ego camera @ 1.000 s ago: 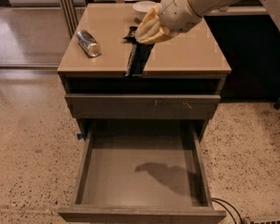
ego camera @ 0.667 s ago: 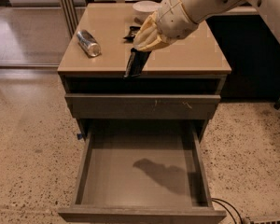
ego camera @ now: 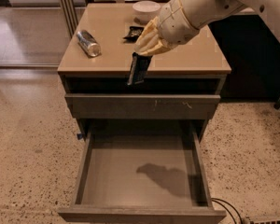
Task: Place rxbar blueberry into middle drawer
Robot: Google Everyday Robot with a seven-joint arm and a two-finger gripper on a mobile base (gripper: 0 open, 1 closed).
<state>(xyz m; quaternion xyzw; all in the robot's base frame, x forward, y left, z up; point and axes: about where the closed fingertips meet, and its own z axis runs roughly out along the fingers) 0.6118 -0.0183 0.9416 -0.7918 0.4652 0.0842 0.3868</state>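
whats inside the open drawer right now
Only a bare bottom with a shadow; nothing lies in the drawer. Its rear strip is hidden under the drawer front above. The gripper holds the rxbar over the cabinet's front edge.

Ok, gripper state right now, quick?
Gripper: shut on the rxbar blueberry, at the cabinet top front edge, above the open middle drawer.

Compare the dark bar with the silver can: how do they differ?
The rxbar blueberry hangs nearly upright from the tool at the cabinet's front edge; the can lies on its side on top. The bar is flat and dark; the can round and shiny. Both are outside the open middle drawer.
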